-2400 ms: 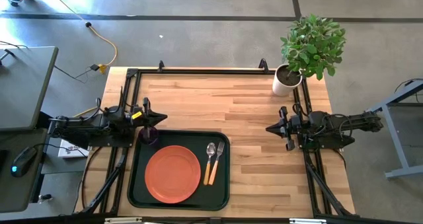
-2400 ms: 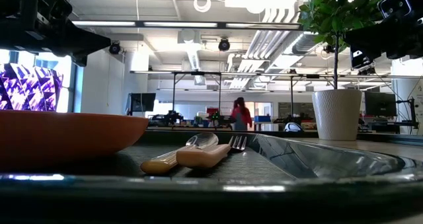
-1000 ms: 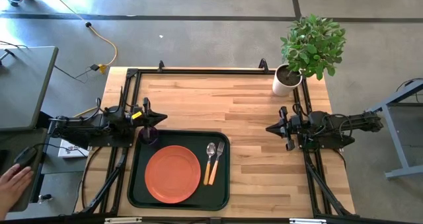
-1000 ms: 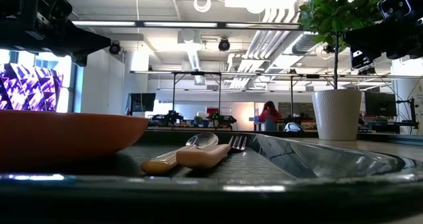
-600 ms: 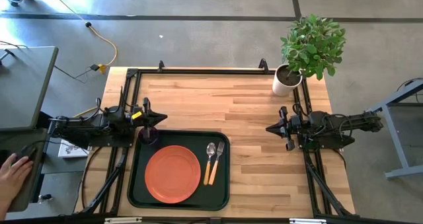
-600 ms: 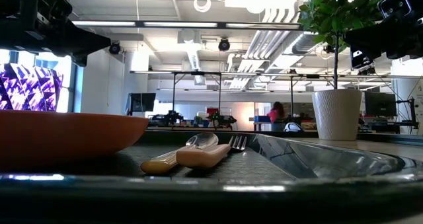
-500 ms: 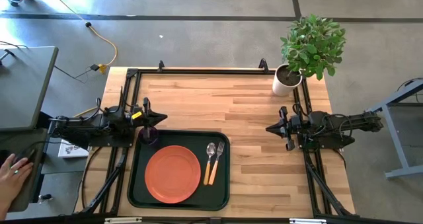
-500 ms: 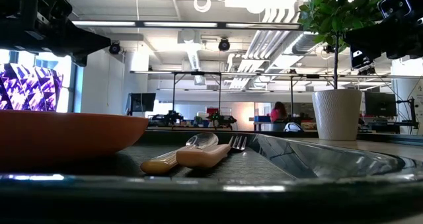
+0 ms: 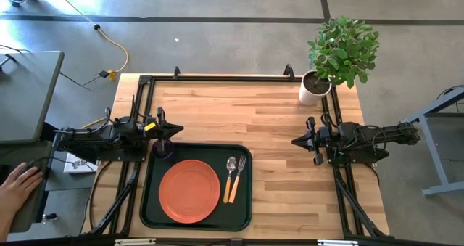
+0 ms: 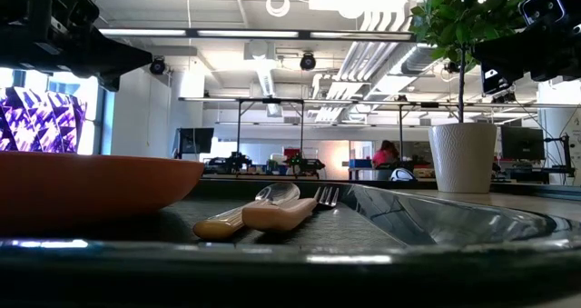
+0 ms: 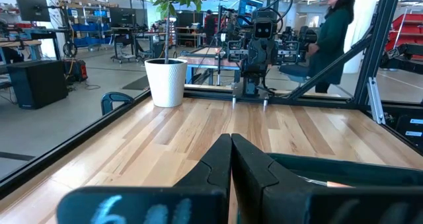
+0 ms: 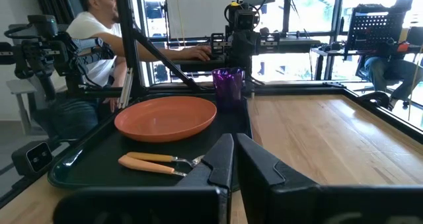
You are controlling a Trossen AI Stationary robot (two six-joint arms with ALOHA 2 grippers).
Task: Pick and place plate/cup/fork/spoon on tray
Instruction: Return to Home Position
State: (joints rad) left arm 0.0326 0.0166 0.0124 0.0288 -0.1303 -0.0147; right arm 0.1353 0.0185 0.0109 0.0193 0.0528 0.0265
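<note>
Orange-red plate [image 9: 189, 191], purple cup [image 9: 164, 149], spoon [image 9: 230, 178] and fork [image 9: 237, 177] all sit on the tray [image 9: 152, 210] at the frame's lower centre, so the closed, empty left gripper [image 9: 174, 130] and right gripper [image 9: 296, 141] should simply hold clear.

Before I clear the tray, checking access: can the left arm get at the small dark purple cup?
Probably yes. The left pincer, shut, sits just behind the small dark purple cup in the dark tray's far left corner; nothing lies between.
</note>
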